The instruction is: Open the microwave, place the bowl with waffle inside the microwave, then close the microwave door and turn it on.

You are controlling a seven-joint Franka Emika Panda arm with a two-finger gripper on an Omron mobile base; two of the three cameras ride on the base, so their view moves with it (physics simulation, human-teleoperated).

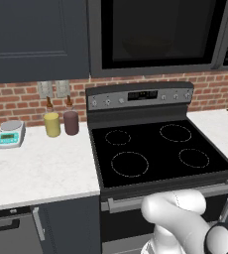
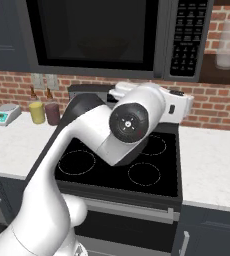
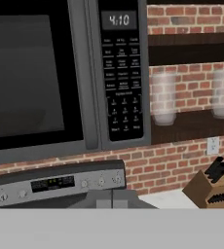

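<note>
Microwave (image 2: pixel 107 37) hangs above the stove (image 1: pixel 158 149), its door (image 1: pixel 158 34) shut flush against the frame, black glass dark. In the hand view the button panel (image 3: pixel 120 73) sits right of the door with a lit display at its top. The claw (image 3: pixel 112 199) is clenched, its two grey tips pressed together at the bottom of the hand view, holding nothing, with the stove's control strip just beyond them. The white arm (image 2: pixel 132 120) rises over the burners in the right base view. On the white worktop (image 1: pixel 36 168) left of the stove stand a yellow jar (image 1: pixel 52 124) and a maroon jar (image 1: pixel 71 122) side by side, with a small scale (image 1: pixel 11 134) further left. A knife block (image 3: pixel 212 187) stands right of the stove beneath a shelf of pale glasses (image 3: pixel 163 99).
</note>
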